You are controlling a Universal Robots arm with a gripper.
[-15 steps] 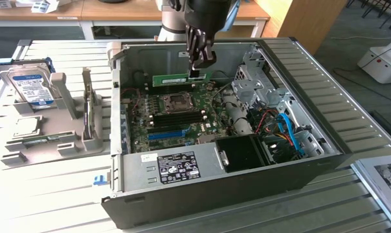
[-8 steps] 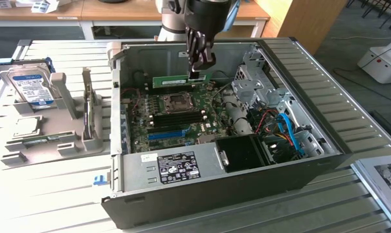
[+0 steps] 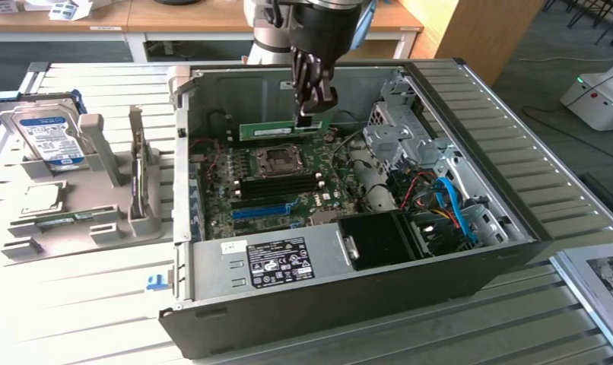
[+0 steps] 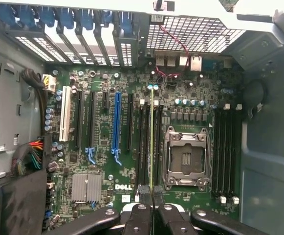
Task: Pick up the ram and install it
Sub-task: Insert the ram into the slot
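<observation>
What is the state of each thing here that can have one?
Long green circuit-board ram: held above the green motherboard, not seated.
Black gripper: shut on the ram.
Black metal computer case: open, side panel off.
Black memory slots: empty.
Blue-labelled hard drive: outside the case, in a grey stand.

Matt grey sheet-metal computer case [image 3: 246, 87]; matt green circuit-board ram [image 3: 283, 130]; glossy blue plastic slot [image 4: 116, 122]; finned bare-metal heatsink [image 4: 87, 187]; matt black gripper [image 3: 309, 116]; paper-labelled metal hard drive [image 3: 45, 135]; pale ribbed metal table [image 3: 84, 319].

The setting was a robotics lab: an opened PC case [image 3: 337, 304] lay on a slatted bench [image 3: 84, 319] (parts fixture [image 3: 68, 228] alongside), desks [image 3: 185, 19] behind.
</observation>
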